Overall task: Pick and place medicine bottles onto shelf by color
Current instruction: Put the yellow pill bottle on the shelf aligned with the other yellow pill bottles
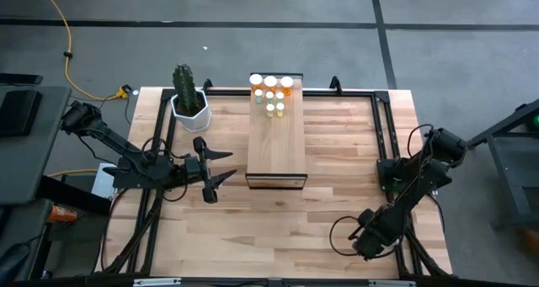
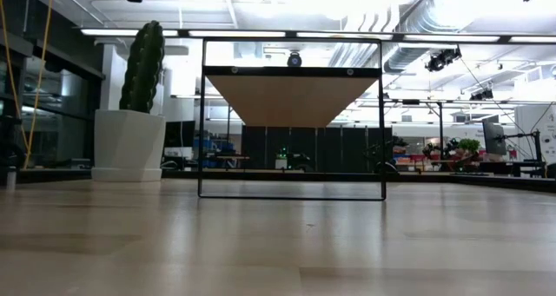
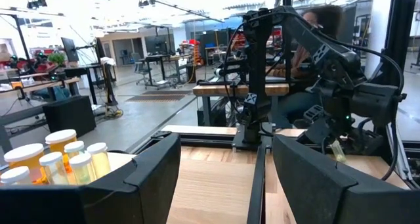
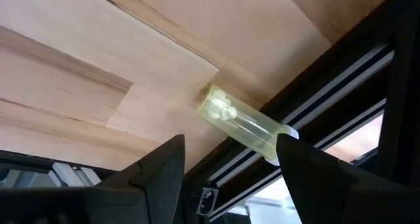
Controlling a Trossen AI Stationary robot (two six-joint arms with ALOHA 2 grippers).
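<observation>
Standing clustered at the far end of the shelf (image 1: 276, 135), beside the cactus pot (image 1: 190, 108): medicine bottles (image 1: 271, 92). Lying on its side against the table's dark frame rail: one pale bottle (image 4: 244, 122). Hovering just left of the shelf, jaws spread, holding nothing: left gripper (image 1: 221, 167). Pointing down near the table's front right, jaws spread, gripping nothing: right gripper (image 4: 230, 165)

Grey concrete floor (image 1: 253, 18) all round the wooden tabletop (image 1: 286, 228), dark seams crossing it, and a yellow cable (image 1: 67, 43) snaking over it at the far left. Down at table height, bright strip lights (image 2: 130, 32) run along a white ceiling with exposed ducts (image 2: 417, 18). Beyond the table there are desks (image 3: 72, 76) with monitors, dark cabinets (image 2: 295, 148), and some green plants (image 2: 460, 145) off in the distance
</observation>
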